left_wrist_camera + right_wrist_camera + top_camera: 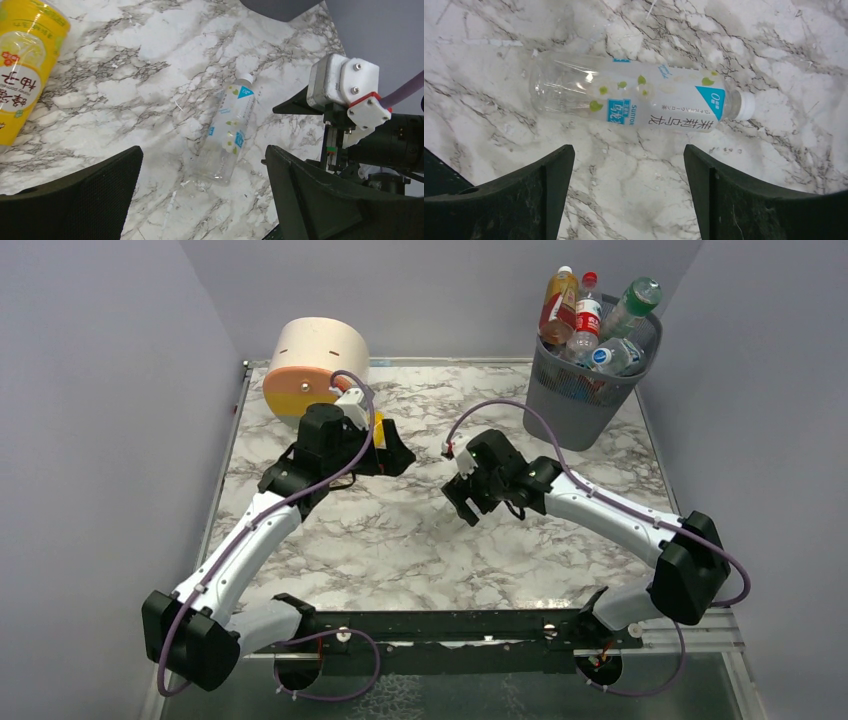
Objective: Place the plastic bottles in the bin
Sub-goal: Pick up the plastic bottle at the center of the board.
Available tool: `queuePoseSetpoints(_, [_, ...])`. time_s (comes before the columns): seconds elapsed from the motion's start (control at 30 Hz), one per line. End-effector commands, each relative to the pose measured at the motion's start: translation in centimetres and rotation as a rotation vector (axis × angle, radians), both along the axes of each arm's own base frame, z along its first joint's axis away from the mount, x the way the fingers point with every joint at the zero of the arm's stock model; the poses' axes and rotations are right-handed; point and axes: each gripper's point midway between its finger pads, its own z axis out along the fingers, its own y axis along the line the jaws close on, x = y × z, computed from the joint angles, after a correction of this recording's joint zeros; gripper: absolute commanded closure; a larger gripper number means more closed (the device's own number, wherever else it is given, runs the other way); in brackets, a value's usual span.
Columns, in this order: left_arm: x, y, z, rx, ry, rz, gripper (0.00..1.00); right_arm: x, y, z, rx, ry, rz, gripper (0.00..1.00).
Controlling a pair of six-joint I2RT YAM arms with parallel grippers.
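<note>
A clear bottle (639, 100) with a white cap and a blue-and-white label lies on its side on the marble table. It shows in the left wrist view (227, 132) too. My right gripper (628, 150) is open and empty, just short of it, jaws apart beside its middle. My left gripper (202, 152) is open and empty, a little short of the bottle's base. A yellow bottle (27, 65) lies to that gripper's left. The dark grey mesh bin (590, 390) stands at the back right with several bottles (588, 315) sticking out of it.
The round beige-orange drawer unit (312, 365) stands at the back left, just behind my left gripper (390, 452). My right gripper (462, 502) is near the table's middle, and its wrist (345, 90) shows close by in the left wrist view. Grey walls enclose the table.
</note>
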Motion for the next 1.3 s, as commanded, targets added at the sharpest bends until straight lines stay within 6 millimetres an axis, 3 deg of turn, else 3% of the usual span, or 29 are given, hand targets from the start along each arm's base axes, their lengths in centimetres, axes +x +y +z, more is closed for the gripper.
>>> queuePoseSetpoints(0.0, [-0.5, 1.3, 0.8, -0.036, -0.005, 0.042, 0.01, 0.2, -0.4, -0.1, -0.080, -0.060, 0.116, 0.16])
queuePoseSetpoints(0.2, [-1.2, 2.5, 2.3, -0.041, -0.038, 0.067, 0.01, -1.1, 2.7, -2.7, -0.194, -0.051, 0.297, 0.15])
queuePoseSetpoints(0.43, [-1.8, 4.1, 3.0, -0.025, -0.056, 0.095, 0.01, -1.7, 3.8, -4.6, -0.276, -0.097, 0.448, 0.13])
queuePoseSetpoints(0.53, [-1.8, 4.3, 2.8, -0.024, -0.052, 0.094, 0.01, -0.8, 3.3, -5.4, -0.340, -0.124, 0.453, 0.13])
queuePoseSetpoints(0.8, [-1.7, 4.5, 3.2, -0.032, -0.059, 0.091, 0.01, 1.9, 5.0, -6.9, -0.392, -0.199, 0.485, 0.10])
queuePoseSetpoints(1.0, [-1.8, 4.9, 3.6, -0.029, -0.064, 0.096, 0.01, 3.5, 7.3, -6.3, -0.355, -0.263, 0.503, 0.08])
queuePoseSetpoints(1.27, [-1.9, 5.2, 3.9, -0.026, -0.070, 0.099, 0.01, 5.0, 9.1, -7.0, -0.346, -0.281, 0.517, 0.04])
